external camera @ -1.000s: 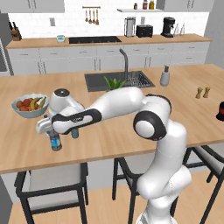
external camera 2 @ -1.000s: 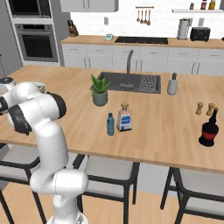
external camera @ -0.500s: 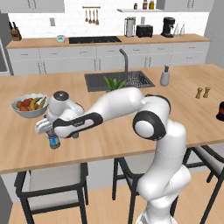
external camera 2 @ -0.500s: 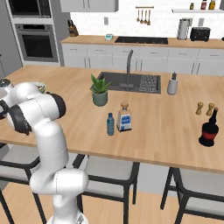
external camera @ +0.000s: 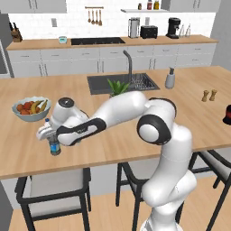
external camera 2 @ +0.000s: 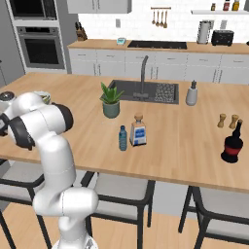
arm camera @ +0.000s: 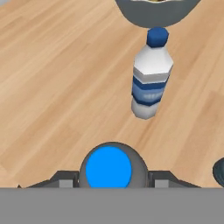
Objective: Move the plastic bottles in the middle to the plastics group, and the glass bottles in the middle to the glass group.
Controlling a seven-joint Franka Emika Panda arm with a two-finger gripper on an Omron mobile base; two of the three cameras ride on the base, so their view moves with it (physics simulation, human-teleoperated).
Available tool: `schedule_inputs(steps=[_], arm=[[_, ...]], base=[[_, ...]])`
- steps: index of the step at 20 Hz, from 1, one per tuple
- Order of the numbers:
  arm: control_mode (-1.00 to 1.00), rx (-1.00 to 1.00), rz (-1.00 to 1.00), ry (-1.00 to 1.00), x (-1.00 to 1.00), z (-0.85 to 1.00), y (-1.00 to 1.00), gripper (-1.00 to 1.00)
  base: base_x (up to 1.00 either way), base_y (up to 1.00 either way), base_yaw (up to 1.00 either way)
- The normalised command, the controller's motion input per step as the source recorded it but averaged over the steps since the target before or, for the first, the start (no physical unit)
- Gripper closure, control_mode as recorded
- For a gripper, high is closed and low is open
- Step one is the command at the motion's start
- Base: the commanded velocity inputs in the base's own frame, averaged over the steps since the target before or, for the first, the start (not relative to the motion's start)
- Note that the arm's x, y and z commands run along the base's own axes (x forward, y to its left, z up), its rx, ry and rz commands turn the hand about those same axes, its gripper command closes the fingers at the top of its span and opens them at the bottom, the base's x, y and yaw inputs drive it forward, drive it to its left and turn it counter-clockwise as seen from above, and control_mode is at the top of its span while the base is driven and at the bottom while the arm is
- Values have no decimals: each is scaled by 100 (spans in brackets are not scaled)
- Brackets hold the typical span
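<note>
The gripper (external camera: 53, 143) is closed around a dark-bodied, blue-capped plastic bottle (external camera: 55, 147), holding it upright at the counter (external camera: 90, 149) near its front-left edge, just in front of the white-labelled bottle (arm camera: 150, 77) and the fruit bowl (external camera: 30, 109). This looks like the placing step into the plastics group. Next it should release and lift straight up without knocking the neighbour; another blue bottle (external camera 2: 123, 138) waits mid-counter.
</note>
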Motion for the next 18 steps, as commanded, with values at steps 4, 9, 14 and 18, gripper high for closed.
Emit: schedule_inputs(steps=[4,9,14,18], arm=[[-100,0,0,0,0,-20,5,100],[-100,0,0,0,0,-18,2,100],[-100,0,0,0,0,-6,3,100],[-100,0,0,0,0,-15,0,100]], base=[[0,0,0],[0,0,0],[0,0,0],[0,0,0]])
